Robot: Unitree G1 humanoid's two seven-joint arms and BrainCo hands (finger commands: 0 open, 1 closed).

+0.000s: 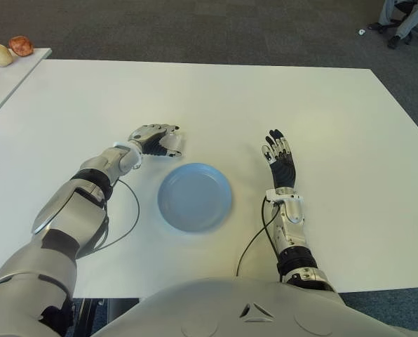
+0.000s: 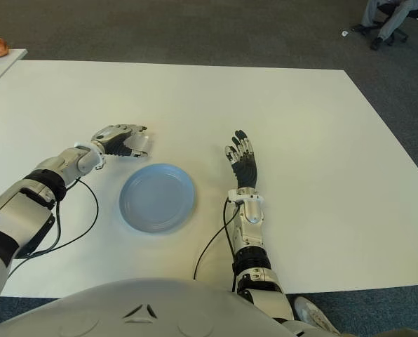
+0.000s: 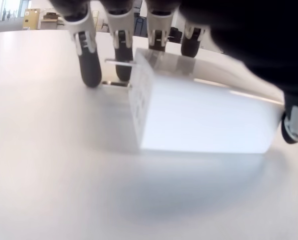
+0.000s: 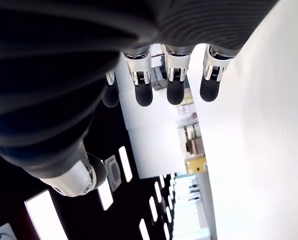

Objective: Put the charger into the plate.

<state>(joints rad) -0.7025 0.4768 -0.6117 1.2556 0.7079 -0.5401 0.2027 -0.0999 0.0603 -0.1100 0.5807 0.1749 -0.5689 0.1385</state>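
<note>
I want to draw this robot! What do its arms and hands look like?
Both arms have shiny silver shells with black joints. The left hand and right hand have silver knuckles, black palms and black fingertips. A thin black cable loops from each forearm.

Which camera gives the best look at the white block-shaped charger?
The left wrist view: the white block-shaped charger fills it, prongs visible, lying on the white table inside the left hand. Both eye views show only a white sliver under that hand. The right wrist view shows none.

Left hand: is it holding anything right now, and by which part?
The left hand is curled over the white charger, fingers at its pronged end, thumb at the opposite end. The charger sits on the table; a firm grip cannot be confirmed.
</note>
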